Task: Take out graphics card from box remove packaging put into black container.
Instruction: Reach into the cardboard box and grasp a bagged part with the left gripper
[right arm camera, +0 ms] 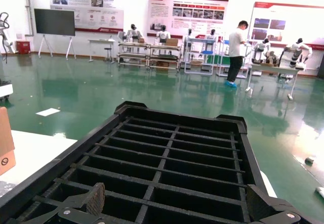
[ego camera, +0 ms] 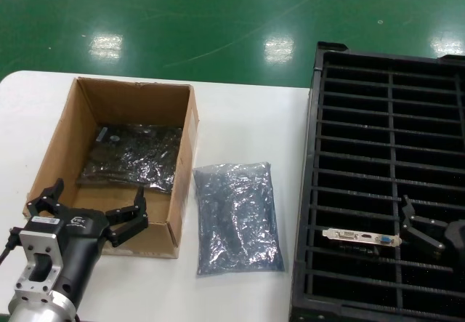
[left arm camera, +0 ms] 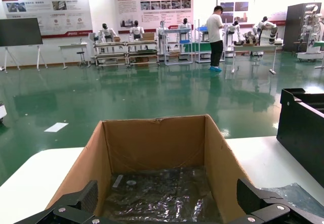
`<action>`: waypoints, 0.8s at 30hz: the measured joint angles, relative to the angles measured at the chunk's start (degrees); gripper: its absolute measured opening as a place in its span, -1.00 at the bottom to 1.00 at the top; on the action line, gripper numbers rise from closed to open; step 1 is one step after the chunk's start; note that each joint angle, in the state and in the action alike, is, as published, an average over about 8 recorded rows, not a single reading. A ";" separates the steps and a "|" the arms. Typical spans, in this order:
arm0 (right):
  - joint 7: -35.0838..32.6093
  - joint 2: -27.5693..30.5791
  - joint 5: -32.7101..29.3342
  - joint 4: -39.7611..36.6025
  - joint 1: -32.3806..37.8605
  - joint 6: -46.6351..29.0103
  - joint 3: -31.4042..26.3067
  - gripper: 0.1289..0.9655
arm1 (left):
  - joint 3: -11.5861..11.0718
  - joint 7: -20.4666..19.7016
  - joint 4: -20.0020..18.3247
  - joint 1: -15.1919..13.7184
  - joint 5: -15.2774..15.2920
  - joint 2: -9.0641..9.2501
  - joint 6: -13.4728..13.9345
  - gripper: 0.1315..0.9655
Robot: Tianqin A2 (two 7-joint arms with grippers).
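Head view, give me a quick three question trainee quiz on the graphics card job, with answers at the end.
1. True or false: a graphics card already sits in the black container.
2. Multiple choice: where is the flat packaging that lies on the table?
A. inside the box
B. between the box and the black container
C. in a slot of the black container
3. Fill in: the left gripper, its fingers open, hovers over the box's ____ wall, the one closest to the robot.

Key
1. True. It rests in a slot, beside the right gripper, whose fingers are open.
2. B.
3. Near. A second bagged card is in the box.
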 joint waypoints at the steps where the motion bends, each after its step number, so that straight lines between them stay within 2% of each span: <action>1: 0.00 0.00 0.00 0.00 0.00 0.00 0.00 1.00 | 0.00 0.00 0.00 0.00 0.00 0.00 0.00 1.00; 18: 0.00 0.00 0.00 0.00 0.00 0.00 0.00 1.00 | 0.17 0.14 -0.07 -0.10 0.15 -0.31 0.06 1.00; 21: 0.00 0.00 0.00 0.00 0.00 0.00 0.00 1.00 | 1.30 0.55 -0.25 -0.74 0.63 -2.07 0.06 1.00; 24: 0.00 0.00 0.00 0.00 0.00 0.00 0.00 1.00 | 3.35 0.76 -0.30 -2.28 2.28 -5.45 0.59 1.00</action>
